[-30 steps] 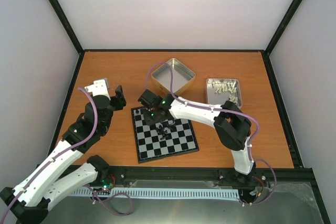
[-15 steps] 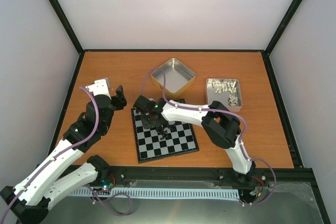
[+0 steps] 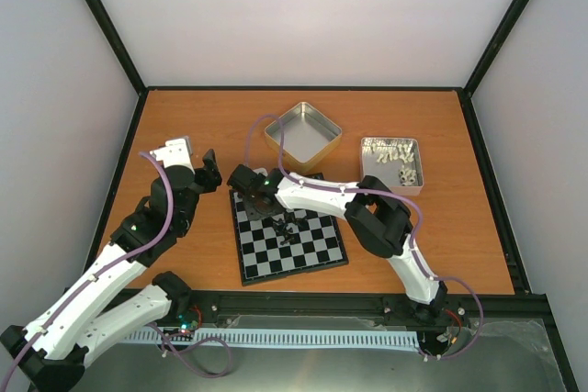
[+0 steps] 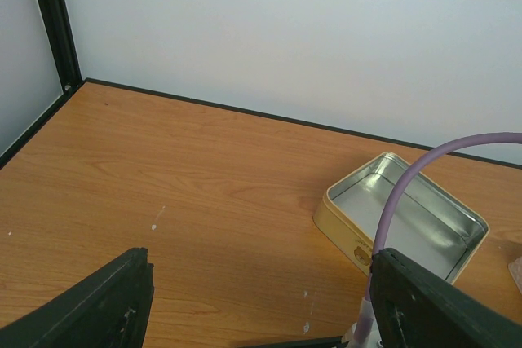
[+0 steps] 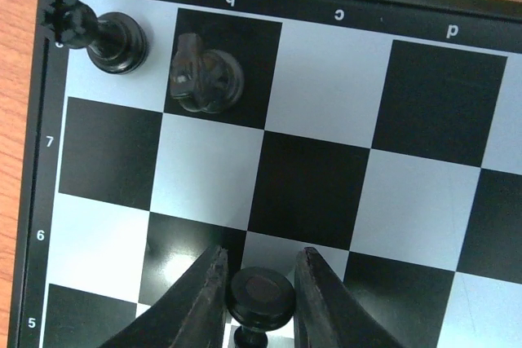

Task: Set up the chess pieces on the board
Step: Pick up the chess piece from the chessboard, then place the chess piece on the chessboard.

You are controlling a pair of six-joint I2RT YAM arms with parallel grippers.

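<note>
Board (image 3: 312, 250) lies mid-table, slightly askew. Rook (image 5: 110, 34) stands on the corner a-square, with the knight (image 5: 204, 79) beside it on b. More black pieces (image 3: 290, 229) cluster mid-board. Right gripper (image 5: 261, 303) sits low over the board's far-left squares, its fingers closing around one dark piece (image 5: 261, 292). Left gripper (image 4: 261, 270) is spread wide over the table (image 4: 204, 201), left of the board.

Bright, even light — shadows soft and faint; the board (image 5: 322, 79) shows a mild sheen, sharply focused.

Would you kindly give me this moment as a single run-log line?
left pincer: open, empty | right pincer: closing around black piece over board | rook on corner square, knight beside it
</note>
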